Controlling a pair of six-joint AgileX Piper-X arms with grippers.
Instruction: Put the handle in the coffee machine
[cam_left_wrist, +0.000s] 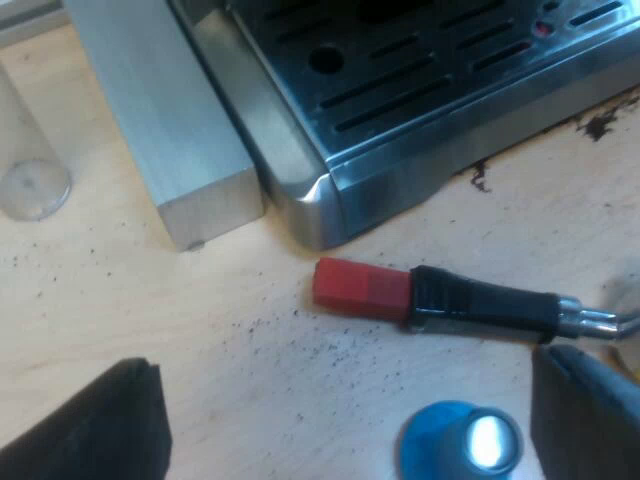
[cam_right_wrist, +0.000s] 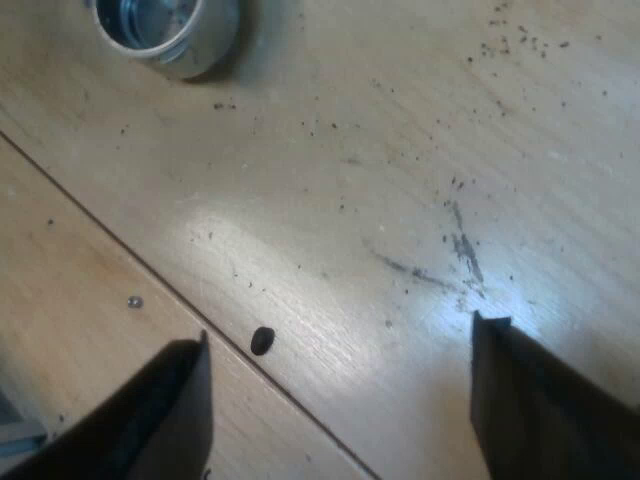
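Observation:
The holder's dark handle (cam_left_wrist: 485, 303) lies flat on the wooden table, its red end (cam_left_wrist: 360, 285) pointing toward the corner of the espresso machine's drip tray (cam_left_wrist: 420, 90). My left gripper (cam_left_wrist: 350, 430) hovers above it, open, with one black finger (cam_left_wrist: 95, 425) off the red end's side and the other finger (cam_left_wrist: 585, 415) close to the metal neck of the holder. My right gripper (cam_right_wrist: 340, 400) hangs open over bare wooden table, nothing between its fingers.
A blue tamper (cam_left_wrist: 460, 443) stands on the table close to the handle. A clear measuring glass (cam_left_wrist: 30, 160) stands beside the machine's metal side block (cam_left_wrist: 165, 120). A round metal cup (cam_right_wrist: 165, 30) sits on the table beyond the right gripper. Coffee grounds are scattered about.

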